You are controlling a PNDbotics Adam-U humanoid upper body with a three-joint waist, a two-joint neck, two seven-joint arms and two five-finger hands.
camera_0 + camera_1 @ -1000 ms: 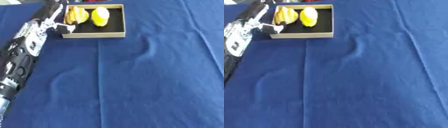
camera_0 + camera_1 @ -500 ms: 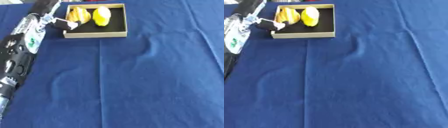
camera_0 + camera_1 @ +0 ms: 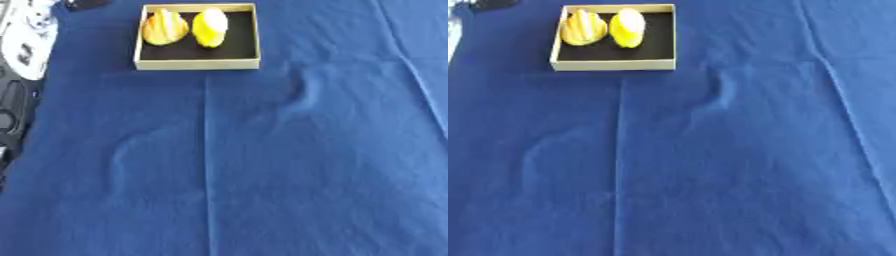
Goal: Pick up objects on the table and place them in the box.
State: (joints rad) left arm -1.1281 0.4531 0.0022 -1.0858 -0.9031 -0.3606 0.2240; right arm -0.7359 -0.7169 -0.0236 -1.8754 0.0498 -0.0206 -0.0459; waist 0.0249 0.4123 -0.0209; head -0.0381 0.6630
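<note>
The croissant and the yellow fruit lie in the box; no loose object is seen on the cloth

The shallow box (image 3: 198, 63) with pale walls and a black floor stands at the far left of the blue tablecloth (image 3: 262, 165), and in its far half a croissant and a plain yellow, lemon-like fruit (image 3: 210, 27) lie just beside each other. Only part of the left arm (image 3: 22, 55) is shown along the left edge of the left eye view; its hand cannot be made out, so whether the fingers are open cannot be told, and nothing is seen held. The right hand is not shown. Placing is judged done: the arm is best drawn clear to the left, well apart from the box wall, so that the box is not nudged
</note>
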